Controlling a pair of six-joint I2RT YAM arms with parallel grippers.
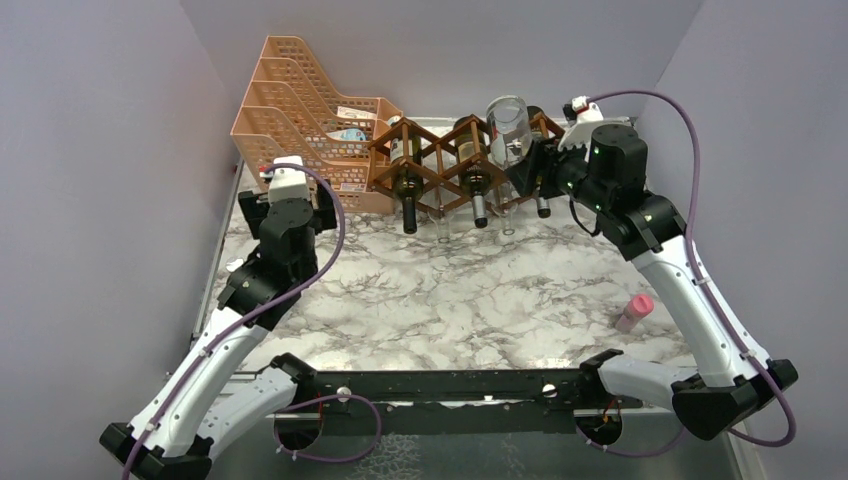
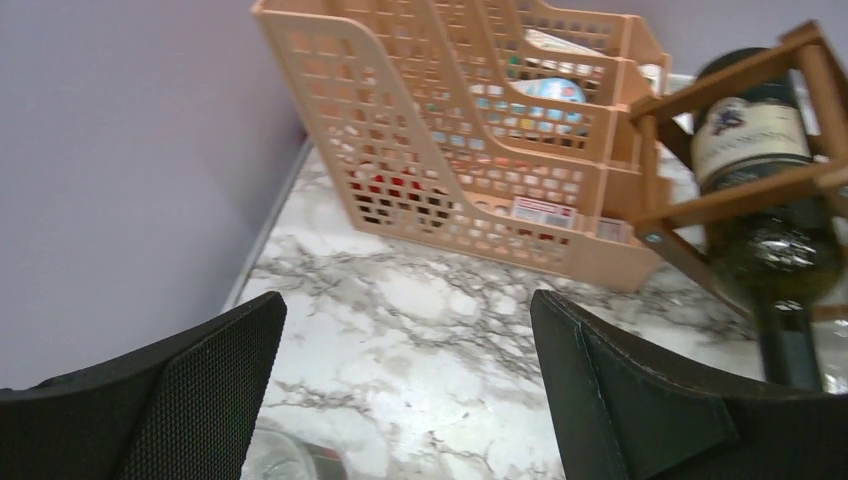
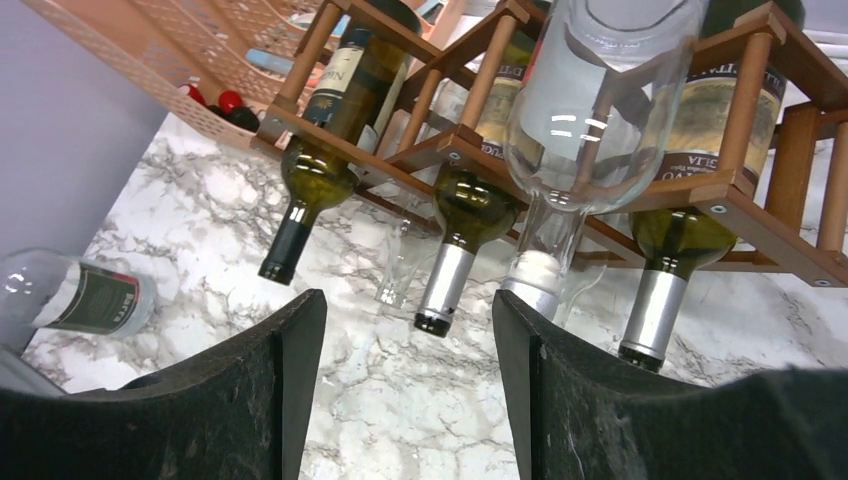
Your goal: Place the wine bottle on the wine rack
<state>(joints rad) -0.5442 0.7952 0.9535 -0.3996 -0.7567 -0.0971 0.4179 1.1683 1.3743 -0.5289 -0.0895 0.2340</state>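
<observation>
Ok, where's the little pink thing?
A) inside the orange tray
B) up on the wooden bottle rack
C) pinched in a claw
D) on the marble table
D: the little pink thing is on the marble table, right beside the right arm and well away from the wine rack.

Bright, even light; your top view is sharp.
Your left wrist view blurs at the file tray (image 2: pixel 450 130) left of the wine rack (image 2: pixel 740 196); white glare streaks the clear bottle (image 3: pixel 590 110) lying in that rack.
</observation>
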